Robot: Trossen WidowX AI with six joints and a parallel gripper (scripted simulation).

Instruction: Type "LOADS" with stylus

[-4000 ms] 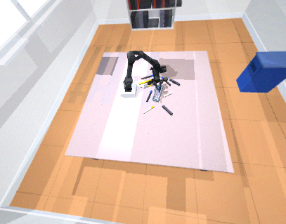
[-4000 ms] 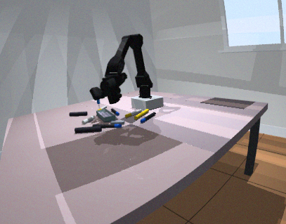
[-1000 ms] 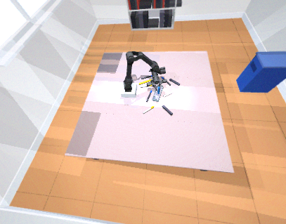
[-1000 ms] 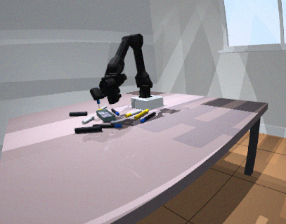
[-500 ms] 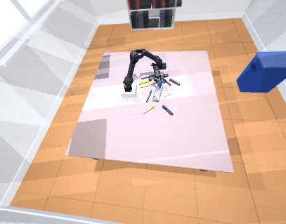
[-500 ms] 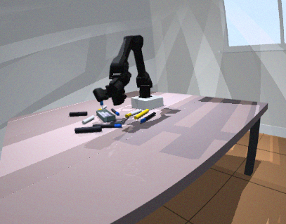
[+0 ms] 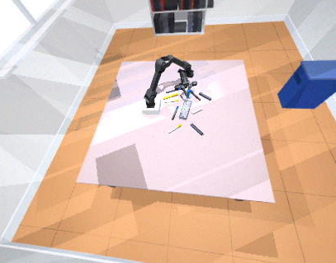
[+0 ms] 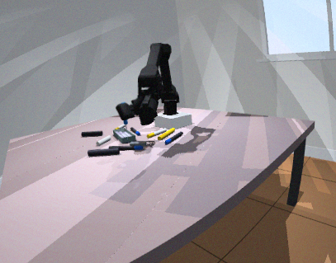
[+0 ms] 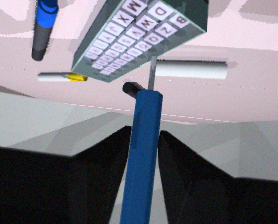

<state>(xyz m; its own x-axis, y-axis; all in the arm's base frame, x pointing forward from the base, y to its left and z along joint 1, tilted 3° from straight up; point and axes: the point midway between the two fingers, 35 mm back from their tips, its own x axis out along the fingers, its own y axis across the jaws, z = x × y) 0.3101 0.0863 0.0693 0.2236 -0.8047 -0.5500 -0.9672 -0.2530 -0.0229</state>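
The black two-fingered pincer (image 7: 186, 89) (image 9: 145, 134) is pinching the blue-barrelled stylus with a thin grey tip (image 7: 188, 93) (image 9: 143, 155), and in the wrist view that tip overlaps the near edge of the grey-green box-shaped keyboard with pale lettered keys (image 7: 185, 110) (image 8: 124, 135) (image 9: 140, 37); whether it touches cannot be told. The keyboard lies on the pale pink bench (image 7: 177, 158) (image 8: 74, 195) (image 9: 185, 102), among scattered pens and markers, with a plain white cylindrical stick (image 7: 197, 110) (image 8: 103, 140) (image 9: 192, 69) near it and a thick yellow marker (image 7: 170, 96) (image 8: 166, 133) closer to the white block (image 7: 151, 110) (image 8: 173, 120) under the arm.
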